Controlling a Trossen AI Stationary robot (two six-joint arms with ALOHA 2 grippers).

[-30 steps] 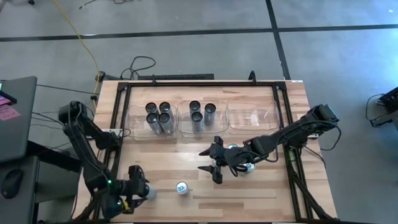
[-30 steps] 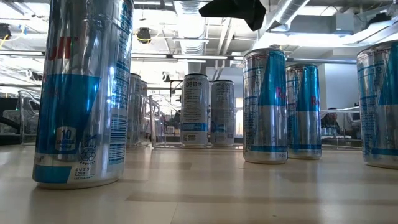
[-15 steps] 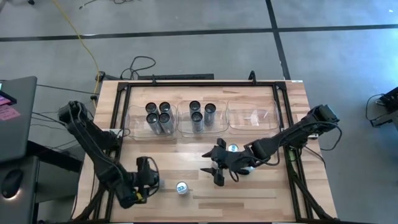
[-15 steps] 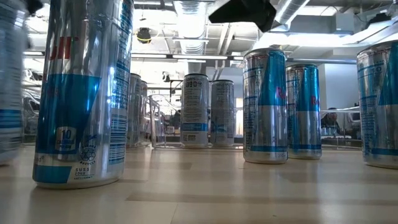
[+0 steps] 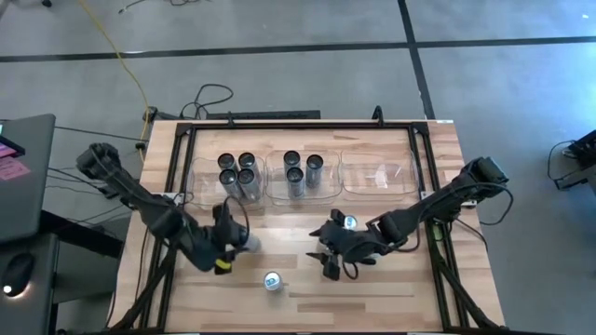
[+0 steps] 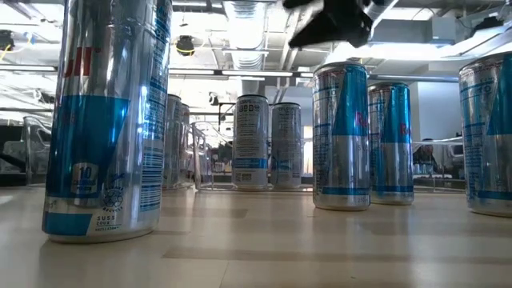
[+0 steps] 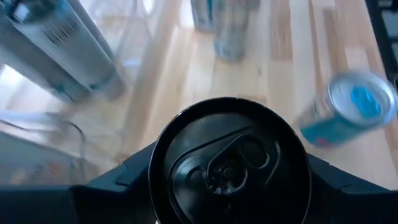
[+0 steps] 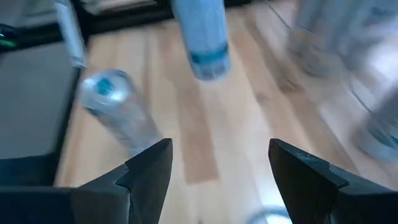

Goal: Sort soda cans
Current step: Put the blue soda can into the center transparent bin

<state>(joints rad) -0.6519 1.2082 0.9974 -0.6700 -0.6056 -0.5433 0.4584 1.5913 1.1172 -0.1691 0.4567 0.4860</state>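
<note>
High view: seven binned cans (four, three).

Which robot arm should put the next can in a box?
The left one, probably. The left gripper already holds a black-topped can and sits near the left bin of black-topped cans. The right gripper is open and empty.

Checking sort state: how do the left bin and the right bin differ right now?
1. Contents: the left bin holds four dark-topped cans; the right bin shows no cans.
2. Approach: the left gripper, jaws shut on a dark-topped can, is in front of the left bin; the right gripper, jaws open, is nearer the right bin but in front of the middle one.

Shared: both are clear rectangular bins in the same back row.
</note>
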